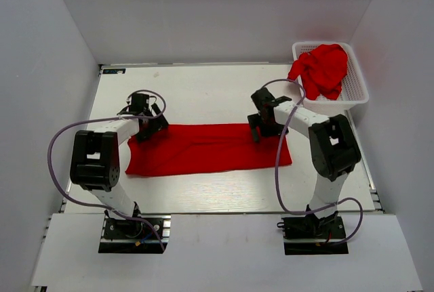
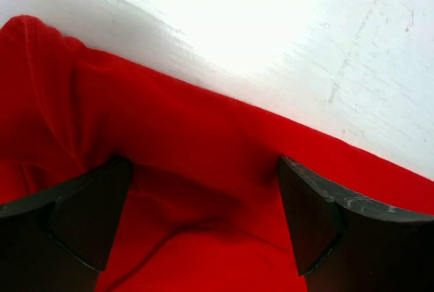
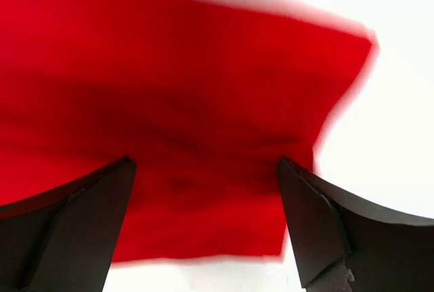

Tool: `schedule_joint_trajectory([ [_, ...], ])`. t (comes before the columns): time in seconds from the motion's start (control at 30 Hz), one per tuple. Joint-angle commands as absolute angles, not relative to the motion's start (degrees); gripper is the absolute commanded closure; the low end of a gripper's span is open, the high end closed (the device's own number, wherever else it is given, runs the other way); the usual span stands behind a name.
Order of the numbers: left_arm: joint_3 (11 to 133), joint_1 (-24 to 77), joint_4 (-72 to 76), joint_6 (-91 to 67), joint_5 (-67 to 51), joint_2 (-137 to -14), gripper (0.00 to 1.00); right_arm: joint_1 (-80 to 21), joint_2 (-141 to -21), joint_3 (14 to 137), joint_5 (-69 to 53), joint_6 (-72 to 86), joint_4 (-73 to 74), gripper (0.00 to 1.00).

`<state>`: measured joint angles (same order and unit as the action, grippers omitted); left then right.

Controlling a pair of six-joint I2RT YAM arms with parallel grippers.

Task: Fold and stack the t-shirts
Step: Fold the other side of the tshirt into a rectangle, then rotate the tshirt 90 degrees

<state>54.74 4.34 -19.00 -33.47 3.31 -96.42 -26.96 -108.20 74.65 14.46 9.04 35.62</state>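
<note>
One bright red short-sleeved cloth t-shirt (image 1: 210,150) lies flat on the white bench (image 1: 203,89) as a long strip running left to right, mid-bench, between the two arms. No sleeves or neck tag show.

More red cloth t-shirts (image 1: 324,68) sit crumpled in the white plastic lattice basket (image 1: 358,87) at the far right corner. I can't tell how many. One fold hangs over the basket's left rim.

Left gripper (image 1: 150,129) is at the strip's far left corner, jaws spread wide, nothing clamped. The left wrist view shows creased red cloth under and between the black fingers (image 2: 88,217). The shirt's far edge runs diagonally against bare bench. I can't tell if the tips touch the cloth.

Right gripper (image 1: 266,131) is over the strip's far edge near its right end, jaws likewise released and wide apart. The right wrist view is blurred: red cloth fills the gap between the fingers (image 3: 325,224), and the shirt's edge and corner show on the right against bare bench.
</note>
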Motion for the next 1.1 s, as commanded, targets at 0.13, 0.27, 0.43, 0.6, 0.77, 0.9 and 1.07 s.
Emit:
schedule_joint_trajectory([
  [0.13,55.72,3.78,-21.53,-33.05,8.09,-101.95,0.00,-26.37,-94.75,63.64,20.56,19.94,47.36,0.10],
  [0.27,58.52,3.78,-21.53,-31.30,8.09,-103.97,0.00,-26.37,-91.50,64.06,21.53,20.83,47.47,0.10],
  [0.43,65.01,3.78,-21.53,-29.71,6.86,-108.36,0.00,-26.19,-89.82,64.86,8.58,16.18,33.33,0.10],
  [0.6,76.27,3.78,-23.47,-27.95,5.10,-116.18,0.00,-26.10,-95.78,64.87,-4.73,11.87,14.89,0.10],
  [0.77,91.02,3.78,-21.09,-26.20,1.51,-125.84,0.00,-26.02,-104.65,65.40,-13.42,11.17,9.24,0.10],
  [0.9,112.43,3.78,-21.63,-24.08,-5.07,-140.84,0.00,-26.54,-105.56,62.32,-20.72,10.37,9.05,0.10],
  [1.07,129.34,5.18,-6.12,-27.94,-25.88,-156.94,0.00,-30.40,-96.52,49.85,-32.41,7.39,8.70,0.10],
])
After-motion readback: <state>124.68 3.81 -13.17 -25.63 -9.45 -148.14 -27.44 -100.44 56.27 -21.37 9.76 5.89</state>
